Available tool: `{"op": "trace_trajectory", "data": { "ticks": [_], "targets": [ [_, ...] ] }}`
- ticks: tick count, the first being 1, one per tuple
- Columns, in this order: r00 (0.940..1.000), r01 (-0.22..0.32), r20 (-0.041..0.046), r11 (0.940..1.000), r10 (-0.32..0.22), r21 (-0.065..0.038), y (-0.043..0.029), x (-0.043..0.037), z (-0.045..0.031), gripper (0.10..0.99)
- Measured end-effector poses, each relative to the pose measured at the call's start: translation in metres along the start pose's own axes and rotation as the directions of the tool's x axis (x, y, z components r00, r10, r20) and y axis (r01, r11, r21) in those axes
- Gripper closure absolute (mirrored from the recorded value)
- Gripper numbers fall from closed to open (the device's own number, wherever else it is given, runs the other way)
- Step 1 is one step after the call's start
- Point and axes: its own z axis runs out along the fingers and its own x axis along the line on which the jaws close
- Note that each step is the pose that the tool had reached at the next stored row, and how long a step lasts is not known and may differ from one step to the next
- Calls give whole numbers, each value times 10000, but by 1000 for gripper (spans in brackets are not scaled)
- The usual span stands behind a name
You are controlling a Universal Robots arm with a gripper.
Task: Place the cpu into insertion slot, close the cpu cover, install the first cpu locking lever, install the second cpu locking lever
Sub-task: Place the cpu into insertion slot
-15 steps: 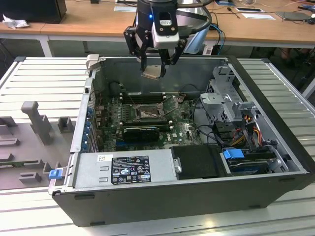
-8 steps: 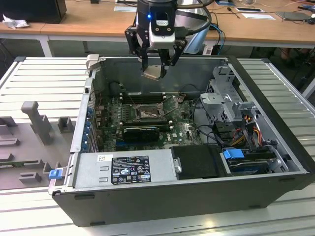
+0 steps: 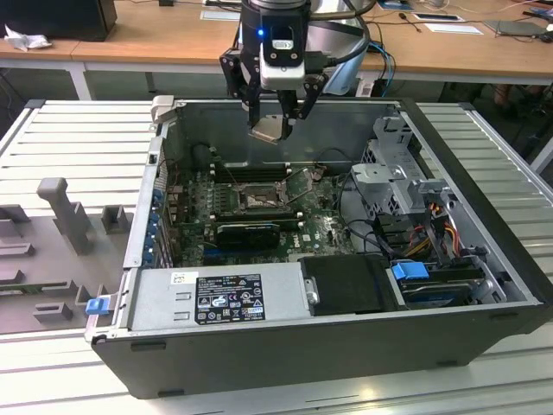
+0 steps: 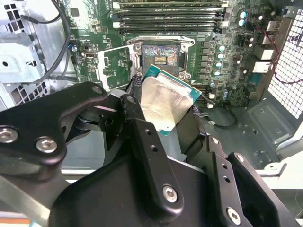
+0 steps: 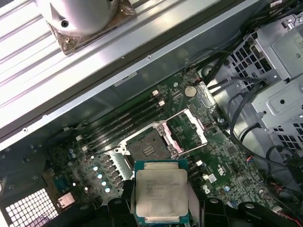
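Note:
My gripper (image 3: 275, 121) hangs above the open computer case, shut on the cpu (image 3: 267, 130), a flat square chip with a pale silver face. In both wrist views the cpu (image 4: 165, 105) (image 5: 161, 191) sits between the black fingers (image 4: 142, 137), tilted and well above the green board. The insertion slot (image 3: 259, 201) (image 4: 160, 56) (image 5: 147, 147) lies below with its dark centre exposed and nothing in it. The cpu cover (image 4: 113, 66) (image 5: 187, 130), a silver frame, stands swung open at one side of the slot.
Long black memory slots (image 4: 168, 14) run beside the socket. A black expansion card (image 3: 251, 232), the power supply (image 3: 216, 298), a drive cage (image 3: 402, 181) and loose cables (image 3: 359, 216) crowd the case. The case's metal walls (image 3: 147, 199) ring the board.

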Motion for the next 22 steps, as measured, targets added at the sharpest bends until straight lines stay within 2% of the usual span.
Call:
{"op": "trace_trajectory", "data": {
  "ticks": [10, 17, 21, 22],
  "targets": [
    [9956, -932, 81, 9956, 932, -22, 0, 0, 3, 553],
    [9880, -1538, 132, 9881, 1538, -40, 0, 0, 4, 553],
    [9817, -1895, 162, 9819, 1895, -53, 0, 0, 5, 553],
    [9783, -2066, 176, 9784, 2066, -59, 0, 0, 5, 553]
  ]
}}
